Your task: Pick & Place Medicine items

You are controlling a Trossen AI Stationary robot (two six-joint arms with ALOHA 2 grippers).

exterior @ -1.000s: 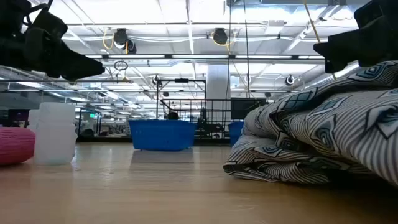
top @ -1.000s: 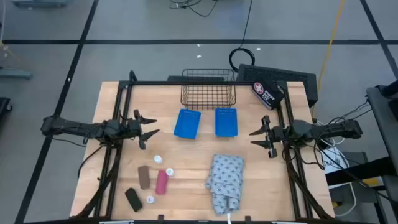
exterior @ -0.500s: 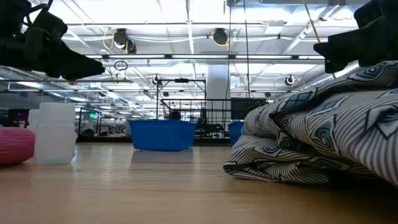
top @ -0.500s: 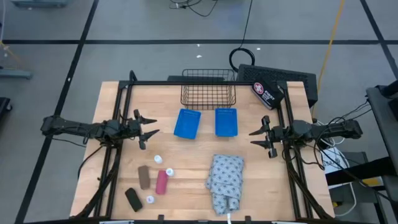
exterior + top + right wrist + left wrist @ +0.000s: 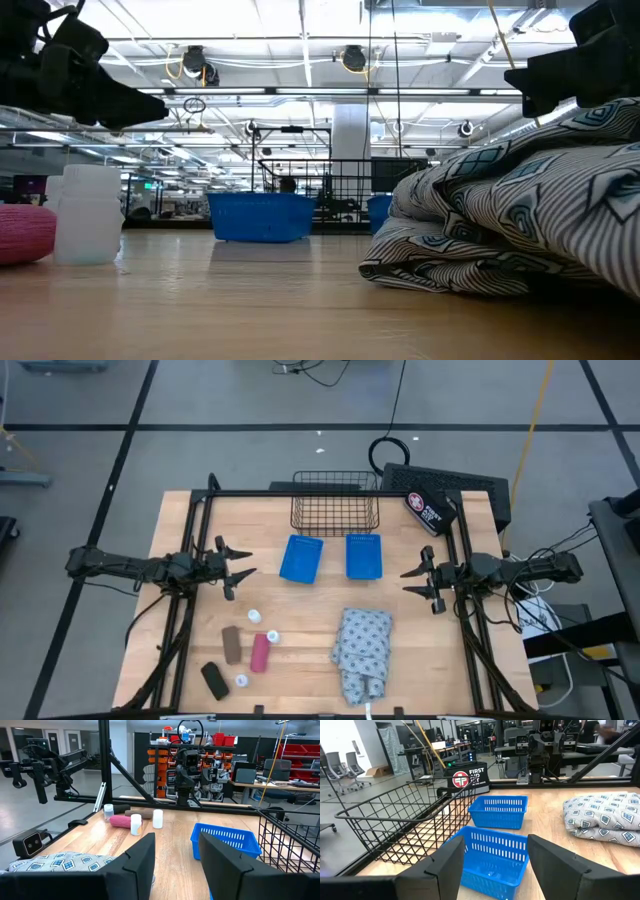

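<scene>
Bare wooden tabletop [image 5: 315, 605] lies open at centre; two blue plastic baskets [image 5: 301, 558] and a black wire basket [image 5: 335, 500] crowd the far edge.

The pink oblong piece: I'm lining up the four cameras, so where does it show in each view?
High view: pink oblong piece lies near the front left, beside the brown piece.
Low view: at the far left edge, next to a white bottle.
Left wrist view: not in it.
Right wrist view: far across the table, behind a white bottle.
Shared landmark: the blue baskets.
</scene>
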